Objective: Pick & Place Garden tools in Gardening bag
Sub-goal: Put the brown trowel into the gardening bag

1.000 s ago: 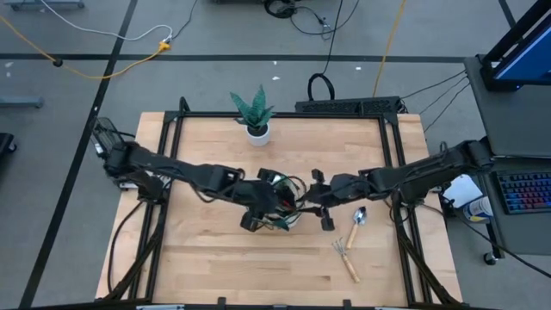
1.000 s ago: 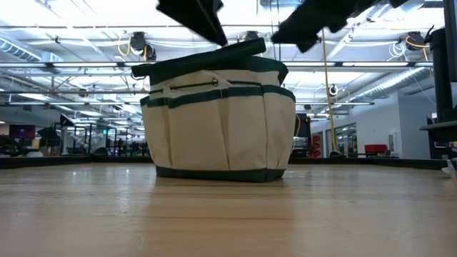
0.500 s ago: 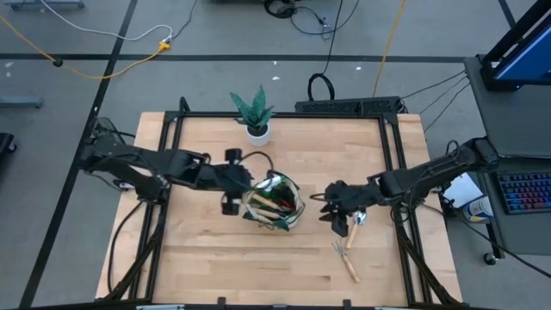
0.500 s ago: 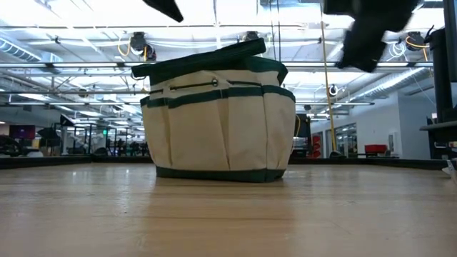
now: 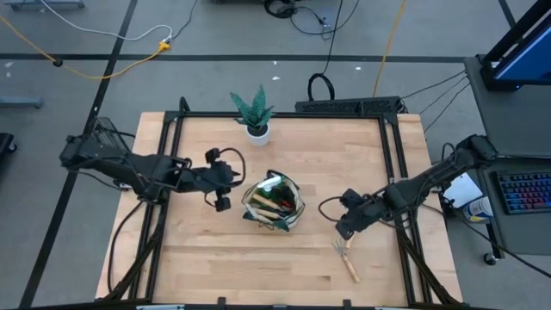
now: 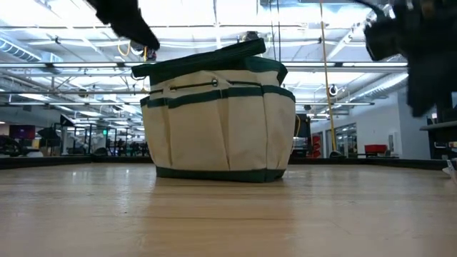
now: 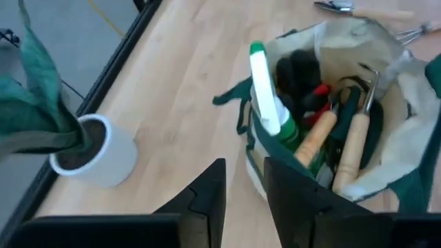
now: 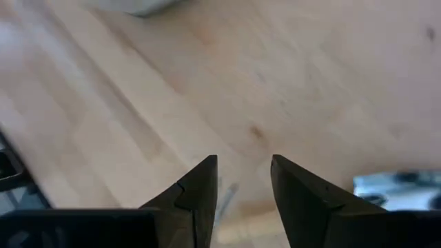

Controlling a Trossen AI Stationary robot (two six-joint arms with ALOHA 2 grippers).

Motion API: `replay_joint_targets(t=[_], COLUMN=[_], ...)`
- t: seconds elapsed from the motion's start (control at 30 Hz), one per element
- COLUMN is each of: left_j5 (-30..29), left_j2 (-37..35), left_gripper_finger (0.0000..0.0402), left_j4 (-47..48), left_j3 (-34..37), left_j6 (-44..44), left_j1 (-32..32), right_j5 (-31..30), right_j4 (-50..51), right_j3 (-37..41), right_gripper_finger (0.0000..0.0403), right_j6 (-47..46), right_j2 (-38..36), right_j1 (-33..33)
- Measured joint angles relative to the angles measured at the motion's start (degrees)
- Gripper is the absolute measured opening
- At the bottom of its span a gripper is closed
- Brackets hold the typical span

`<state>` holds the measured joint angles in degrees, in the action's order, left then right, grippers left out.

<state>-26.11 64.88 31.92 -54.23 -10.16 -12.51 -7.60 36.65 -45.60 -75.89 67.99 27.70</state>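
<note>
My two arms flank the gardening bag (image 5: 274, 204), which sits upright near the middle of the worktop (image 5: 198, 258). It already carries a green spray bottle (image 7: 267, 96), wooden-handled tools (image 7: 351, 148) and what looks like a red-and-black glove (image 7: 311, 89).

My left gripper (image 5: 218, 179) hangs just left of the bag. Its fingers (image 7: 207, 196) are parted by a narrow gap and grasp nothing. The spiky plant in its white pot (image 5: 256, 132) stands at the far edge, near this arm's path.

My right gripper (image 5: 344, 228) hovers to the right of the bag, over the two tools not yet bagged. Its fingers (image 8: 200, 193) are released and empty, with bare wood between them. Only the hand rake (image 5: 346, 256) shows clearly on the near-right of the worktop. The trowel (image 7: 334, 6) is mostly hidden beneath the gripper from overhead, and I glimpse it from both wrists.

The step in hand, I judge, is lining up on one of those tools. The two lie close together, so a descent slightly off centre could nudge one into the other or pinch both at once. A thin handle flat on wood may also roll or slip out as the fingers close. A low carry could catch the bag's rim or loop handle and tip it.
</note>
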Motion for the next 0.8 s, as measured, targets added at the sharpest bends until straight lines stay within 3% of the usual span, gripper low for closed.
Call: replay_joint_targets(t=[0.23,0.53,0.8], left_j5=[0.0,0.1,-1.0], left_j2=[0.4,0.5,0.5], left_gripper_finger=[0.0102,0.0102,0.0102], left_j4=[-14.6,-24.3,-31.2], left_j3=[9.3,16.3,19.2], left_j6=[-0.9,-7.5,-6.2], left_j1=[0.0,0.0,0.1], right_j5=[0.2,1.8,0.4], right_j4=[-2.2,-2.2,-3.1], right_j3=[6.4,6.9,8.8], right_gripper_finger=[0.013,0.013,0.013], right_j6=[-10.8,-24.3,-37.8], right_j2=[0.1,-0.1,0.8], right_j1=[2.7,6.8,10.5])
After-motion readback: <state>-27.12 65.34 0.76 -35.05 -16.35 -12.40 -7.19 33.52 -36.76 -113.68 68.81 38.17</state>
